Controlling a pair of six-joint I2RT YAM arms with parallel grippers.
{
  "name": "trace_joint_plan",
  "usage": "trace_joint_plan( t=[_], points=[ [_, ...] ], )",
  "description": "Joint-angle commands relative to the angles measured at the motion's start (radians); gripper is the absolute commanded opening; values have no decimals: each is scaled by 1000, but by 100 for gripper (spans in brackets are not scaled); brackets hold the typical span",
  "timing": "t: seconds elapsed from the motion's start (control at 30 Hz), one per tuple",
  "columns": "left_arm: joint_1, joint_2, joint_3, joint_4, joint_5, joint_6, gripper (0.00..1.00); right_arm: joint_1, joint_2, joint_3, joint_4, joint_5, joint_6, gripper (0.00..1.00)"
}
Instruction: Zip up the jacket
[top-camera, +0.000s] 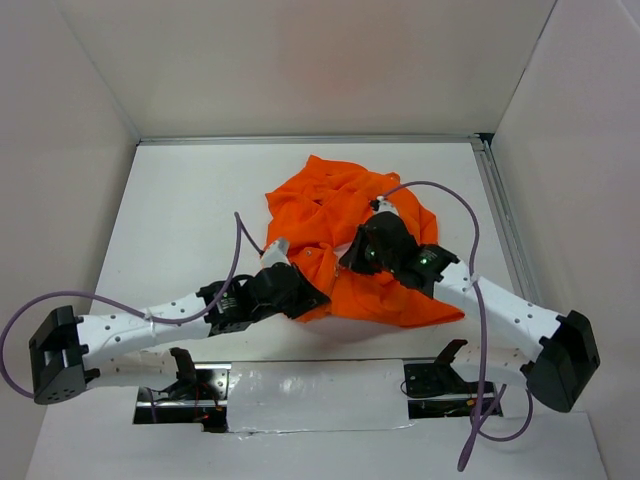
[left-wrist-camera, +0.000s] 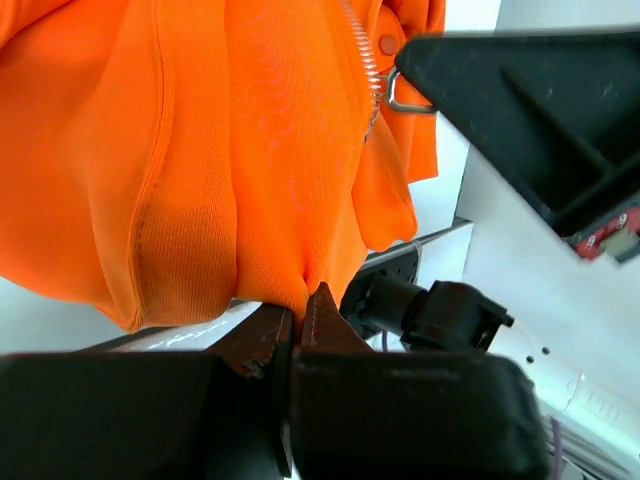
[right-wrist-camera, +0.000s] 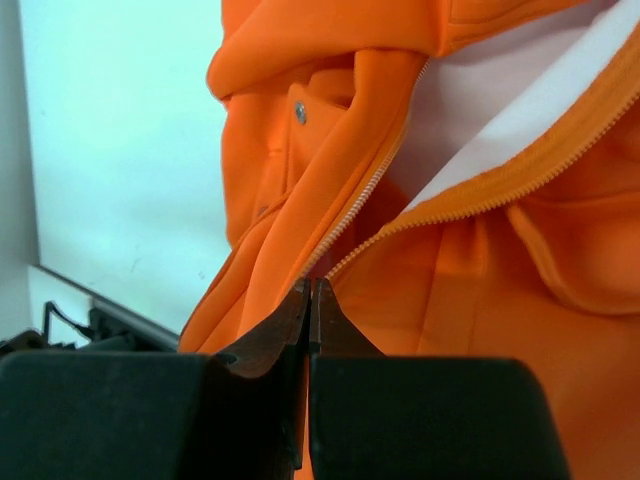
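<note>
While the jacket (top-camera: 320, 215) lies bunched, the left jaws and right jaws pinch its fabric.

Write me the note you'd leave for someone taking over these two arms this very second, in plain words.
Left pincer: shut on the lower edge of the jacket.
Right pincer: shut where the two halves of the zipper meet, apparently on the metal pull.
Jacket: crumpled in the middle of the table, between both arms.
Done: both grips are set. How much is already zipped, I cannot tell.
Left: beyond the right pincer the halves gape, with the pale lining showing. Draw the pull along the open teeth while the left pincer holds the edge.
</note>
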Motion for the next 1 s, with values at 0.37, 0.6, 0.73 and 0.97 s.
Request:
trace_joint_plan(
  t=[0.37,0.6,0.73,0.97],
  points=[
    [-23,-217,-119,-168,302,143,0,-246,308,279,160,235,-234,0],
    [-23,-209,-98,-207,111,123,0,-34,13,30,154,93,-151,0],
    [-20,-149,-61,-231,74,148,0,66,-106,-97,146,-11,-173,13],
    [-16,-133,-52,-250,16,121,0,272,-172,-206,146,-23,-252,43]
  ],
)
